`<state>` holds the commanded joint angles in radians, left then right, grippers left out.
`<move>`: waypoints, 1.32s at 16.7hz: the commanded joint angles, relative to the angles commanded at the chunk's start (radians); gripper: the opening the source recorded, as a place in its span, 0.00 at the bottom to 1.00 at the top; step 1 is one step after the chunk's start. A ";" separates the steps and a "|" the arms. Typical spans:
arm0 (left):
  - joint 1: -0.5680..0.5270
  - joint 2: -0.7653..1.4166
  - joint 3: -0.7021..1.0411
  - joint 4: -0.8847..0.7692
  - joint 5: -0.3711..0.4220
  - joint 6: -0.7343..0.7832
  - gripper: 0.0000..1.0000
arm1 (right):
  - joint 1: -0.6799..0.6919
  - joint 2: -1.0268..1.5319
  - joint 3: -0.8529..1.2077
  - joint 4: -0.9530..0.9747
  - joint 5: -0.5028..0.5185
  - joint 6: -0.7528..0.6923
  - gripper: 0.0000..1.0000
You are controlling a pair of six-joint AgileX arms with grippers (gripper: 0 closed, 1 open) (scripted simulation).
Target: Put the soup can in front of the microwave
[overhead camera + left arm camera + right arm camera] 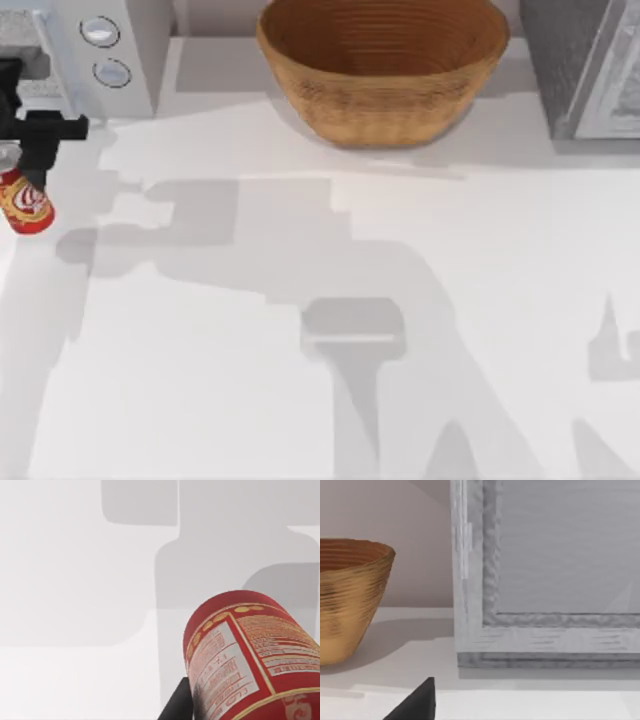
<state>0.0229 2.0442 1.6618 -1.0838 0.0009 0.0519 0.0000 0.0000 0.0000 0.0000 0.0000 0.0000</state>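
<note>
No lettering can be read anywhere. The soup can (250,655) carries a white panel of fine red print and a cream block of lines, all too small to make out.

White table (300,400) under soft grey shadows, plain pale wall (410,530) behind it.

Top view overhead; wrist views close, the right one sharing its basket (383,70).
</note>
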 joint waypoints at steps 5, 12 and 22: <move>0.000 0.000 0.000 0.000 0.000 0.000 0.60 | 0.000 0.000 0.000 0.000 0.000 0.000 1.00; 0.000 0.000 0.000 0.000 0.000 0.000 1.00 | 0.000 0.000 0.000 0.000 0.000 0.000 1.00; -0.001 -0.001 0.039 -0.040 0.000 0.000 1.00 | 0.000 0.000 0.000 0.000 0.000 0.000 1.00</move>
<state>0.0215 2.0432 1.7005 -1.1239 0.0008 0.0516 0.0000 0.0000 0.0000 0.0000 0.0000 0.0000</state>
